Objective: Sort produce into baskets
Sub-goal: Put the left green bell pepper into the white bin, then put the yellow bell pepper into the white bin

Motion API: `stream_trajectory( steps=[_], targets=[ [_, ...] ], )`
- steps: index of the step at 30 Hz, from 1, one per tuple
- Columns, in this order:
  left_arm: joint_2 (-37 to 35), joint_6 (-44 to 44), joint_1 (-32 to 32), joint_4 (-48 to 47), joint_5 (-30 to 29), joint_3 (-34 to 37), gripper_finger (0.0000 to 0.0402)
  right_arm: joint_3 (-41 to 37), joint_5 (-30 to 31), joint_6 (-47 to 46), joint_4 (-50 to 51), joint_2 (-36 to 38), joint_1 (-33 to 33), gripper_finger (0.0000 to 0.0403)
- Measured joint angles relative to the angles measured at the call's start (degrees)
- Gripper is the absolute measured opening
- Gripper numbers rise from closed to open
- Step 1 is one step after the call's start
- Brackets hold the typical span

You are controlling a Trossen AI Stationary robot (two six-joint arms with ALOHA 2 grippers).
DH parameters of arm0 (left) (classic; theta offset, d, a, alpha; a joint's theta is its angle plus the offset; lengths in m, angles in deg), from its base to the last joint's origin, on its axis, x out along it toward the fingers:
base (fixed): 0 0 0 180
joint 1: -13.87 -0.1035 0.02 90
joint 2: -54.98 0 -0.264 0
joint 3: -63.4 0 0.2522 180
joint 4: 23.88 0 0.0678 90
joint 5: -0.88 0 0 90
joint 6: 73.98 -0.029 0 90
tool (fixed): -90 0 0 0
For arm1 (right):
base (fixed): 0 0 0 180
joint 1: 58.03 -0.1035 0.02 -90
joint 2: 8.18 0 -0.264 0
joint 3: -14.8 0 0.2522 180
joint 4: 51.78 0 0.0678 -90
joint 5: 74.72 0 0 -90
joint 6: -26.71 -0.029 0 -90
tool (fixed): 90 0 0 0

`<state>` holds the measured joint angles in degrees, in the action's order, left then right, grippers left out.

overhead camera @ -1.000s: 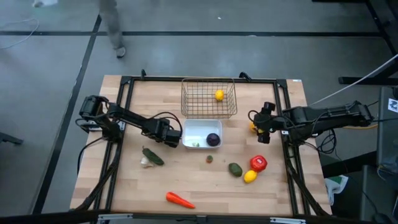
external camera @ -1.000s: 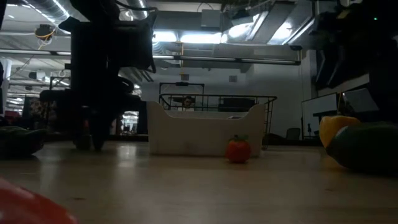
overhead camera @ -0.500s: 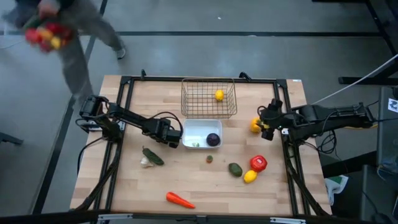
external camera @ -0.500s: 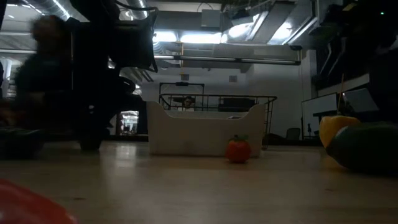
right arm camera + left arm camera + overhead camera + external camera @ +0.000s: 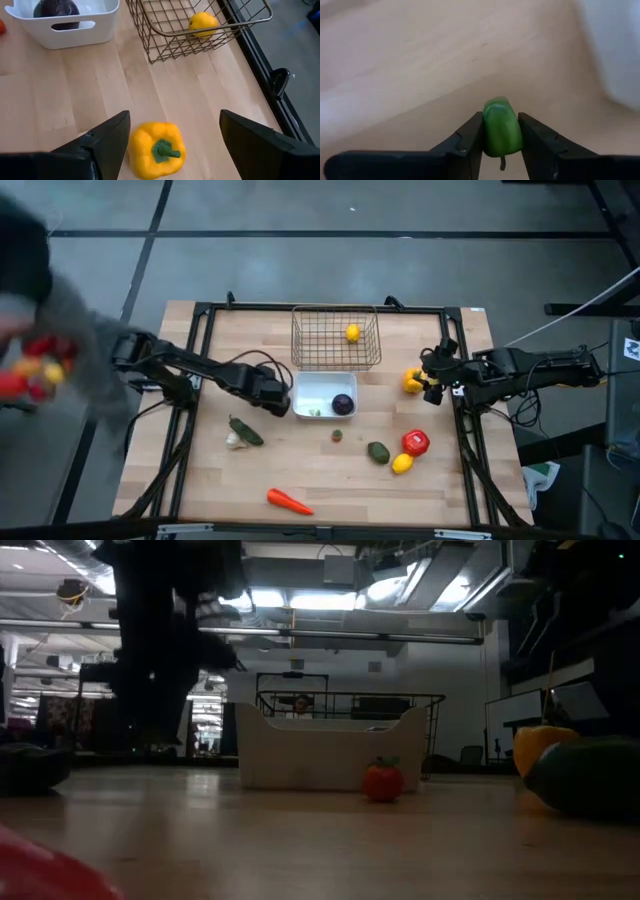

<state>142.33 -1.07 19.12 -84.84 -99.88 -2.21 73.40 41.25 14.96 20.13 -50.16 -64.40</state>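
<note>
My left gripper (image 5: 272, 396) is just left of the white tray (image 5: 303, 392), shut on a small green pepper (image 5: 501, 124); it is raised off the table in the low view (image 5: 160, 730). My right gripper (image 5: 431, 379) is open; its fingers stand on either side of a yellow bell pepper (image 5: 156, 149), which rests on the table (image 5: 411, 381), not touching it. The wire basket (image 5: 335, 350) holds a lemon (image 5: 352, 333). The tray holds a purple ball (image 5: 343, 404) and a small green piece (image 5: 314, 412). My left gripper pinches the small green pepper by its two sides (image 5: 490, 131) between its two fingers. The pepper lies along the fingers, its rounded end (image 5: 496, 105) sticking out past their tips and a thin stem showing at its back end. It is clear of the table.
Loose on the table: a dark green vegetable (image 5: 245, 431) with white garlic (image 5: 234, 441), a small piece (image 5: 338, 435), an avocado (image 5: 377, 451), a red tomato (image 5: 415, 443), a lemon (image 5: 401, 464) and a carrot (image 5: 288, 500). A blurred person (image 5: 40, 330) stands at the table's left.
My left gripper has risen off the table beside the tray. My right gripper has drawn back a little toward the table's right edge, uncovering the yellow pepper, which stays put. A person has moved in along the table's left side.
</note>
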Motion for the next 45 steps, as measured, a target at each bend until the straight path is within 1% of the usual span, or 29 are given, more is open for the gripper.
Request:
stream_trajectory(
  steps=[2, 4, 6, 9, 12, 14, 17, 20, 26, 31, 34, 37, 40, 45],
  targets=[
    [-2.55, -1.79, 0.00, 0.51, 0.02, -0.63, 0.0109, 0.00, 0.00, 0.00, 0.26, -0.04, 0.02, 0.0303],
    [-5.18, -3.06, 0.00, 3.49, 0.02, -0.93, 0.0109, 0.00, 0.00, 0.00, 0.46, -0.02, 0.00, 0.0303],
    [-7.24, -4.06, 0.00, 8.03, -0.42, -0.95, 0.0109, 0.00, 0.00, 0.00, 0.44, -0.02, 0.02, 0.0303],
    [-8.24, -6.25, 0.03, 16.98, -2.94, -0.97, 0.0109, 0.00, 0.00, 0.00, 0.45, -0.02, 0.01, 0.0303],
    [-7.32, -11.04, 0.07, 26.20, -4.67, -1.04, 0.0109, 0.00, -0.02, 0.01, 0.44, -0.02, 0.00, 0.0303],
    [-5.92, -14.51, 0.07, 30.60, -4.83, -1.04, 0.0109, 0.00, -0.02, 0.02, 0.44, -0.04, 0.02, 0.0303],
    [-3.16, -18.75, 0.07, 36.10, -4.90, -1.04, 0.0109, 0.00, -0.02, 0.02, 0.42, -0.10, 0.00, 0.0303],
    [-0.13, -21.28, 0.07, 39.48, -4.92, -1.04, 0.0109, 0.00, -0.02, 0.02, 0.39, -0.58, 0.01, 0.0303],
    [4.07, -24.69, -0.04, 41.23, -4.34, -1.02, 0.0109, 0.00, -0.02, 0.02, 0.37, -0.72, 0.00, 0.0303],
    [5.07, -26.87, -0.04, 41.50, -3.00, -0.99, 0.0113, 0.00, -0.04, 0.04, 0.33, -0.72, 0.00, 0.0303],
    [5.09, -27.47, -0.21, 41.86, -3.00, -0.99, 0.0129, 0.00, -0.05, 0.20, 0.31, -0.72, 0.00, 0.0303],
    [5.09, -27.44, -0.81, 42.03, -2.97, -0.99, 0.0158, 0.00, -0.90, 0.43, 0.28, -0.70, 0.02, 0.0308],
    [5.09, -27.44, -1.62, 42.02, -2.98, -0.99, 0.0190, 0.00, -1.57, 0.46, 0.28, -0.72, 0.00, 0.0328],
    [5.12, -27.42, -2.56, 42.58, -2.95, -0.99, 0.0227, 0.00, -1.60, 0.46, 0.28, -0.81, 0.00, 0.0388]
  ],
)
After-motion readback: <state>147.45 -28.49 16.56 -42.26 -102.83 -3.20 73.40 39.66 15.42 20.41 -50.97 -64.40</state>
